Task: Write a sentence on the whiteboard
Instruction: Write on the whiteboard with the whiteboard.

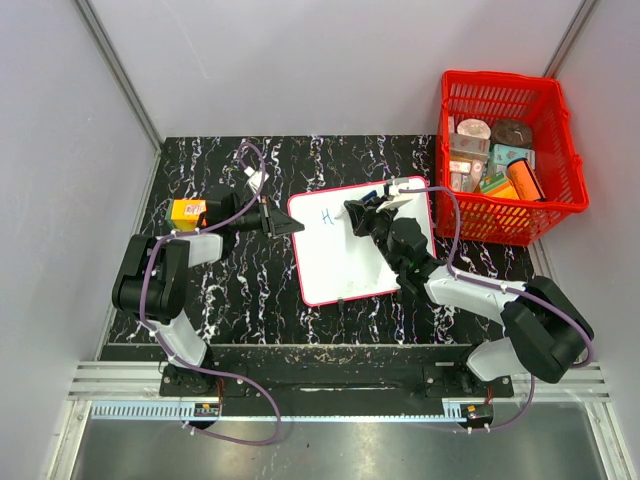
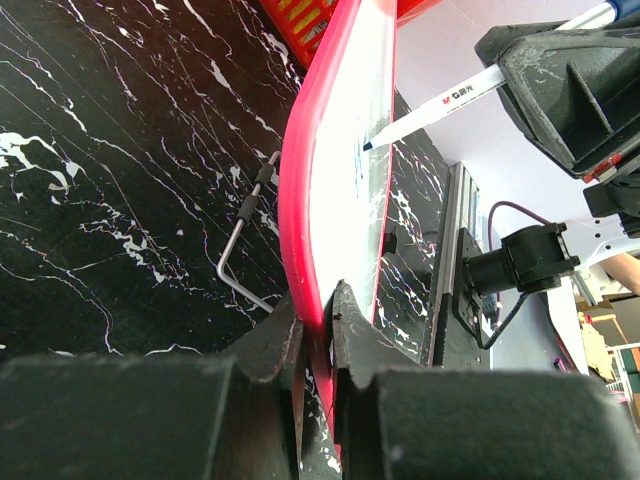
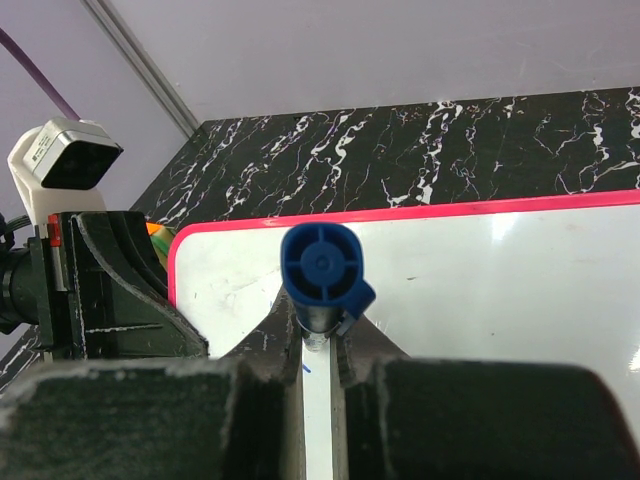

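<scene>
The whiteboard point(image 1: 340, 265) is lying near the middle of the black marbled table point(image 1: 230, 290), turned slightly askew, its red-pink frame facing the left arm on one side and the red basket point(image 1: 497, 76) on the other; the basket is standing at the table's far right corner, filled with packets and tins.

The left gripper point(image 1: 285, 223) is clenching the board's left edge; in the left wrist view its fingers point(image 2: 345, 320) are pinching the pink frame point(image 2: 300, 200) between them, and a bent wire stand point(image 2: 245, 230) is sticking out from the board's underside above the tabletop.

The right gripper point(image 1: 362, 215) is grasping a marker point(image 1: 385, 197) over the upper part of the board; in the right wrist view the marker's blue end cap point(image 3: 322, 265) is sitting upright between the closed fingers point(image 3: 275, 345), with the white surface point(image 3: 480, 280) spreading beyond it and the left gripper point(image 3: 110, 290) showing at the board's corner.

From the left wrist view the white barrel of the marker point(image 2: 450, 100) is slanting down to the board, and its dark tip seems to be touching the writing surface beside some blue strokes.

Of the sentence, only a blue H point(image 1: 326, 215) is showing, just left of the right gripper.

An orange box point(image 1: 187, 211) is resting on the table beside the left arm, well apart from the board.
</scene>
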Controlling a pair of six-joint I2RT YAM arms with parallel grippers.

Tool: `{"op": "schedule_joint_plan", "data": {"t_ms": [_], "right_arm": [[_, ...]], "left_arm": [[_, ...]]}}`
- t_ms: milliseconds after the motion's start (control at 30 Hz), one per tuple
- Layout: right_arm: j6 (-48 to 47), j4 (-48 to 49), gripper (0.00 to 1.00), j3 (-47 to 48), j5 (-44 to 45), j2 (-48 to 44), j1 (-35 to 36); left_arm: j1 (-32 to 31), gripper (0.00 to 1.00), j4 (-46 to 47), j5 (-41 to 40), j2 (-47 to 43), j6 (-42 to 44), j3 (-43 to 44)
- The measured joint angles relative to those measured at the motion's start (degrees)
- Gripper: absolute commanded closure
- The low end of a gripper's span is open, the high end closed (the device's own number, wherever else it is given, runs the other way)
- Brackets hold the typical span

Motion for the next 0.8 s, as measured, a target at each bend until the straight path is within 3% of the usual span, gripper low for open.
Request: {"op": "schedule_joint_plan", "data": {"t_ms": [800], "right_arm": [[0.83, 1.42, 1.0, -3.1, 0.22, -1.31, 0.0]], "left_arm": [[-0.04, 1.0, -0.39, -0.17, 0.0, 0.07, 0.09]]}}
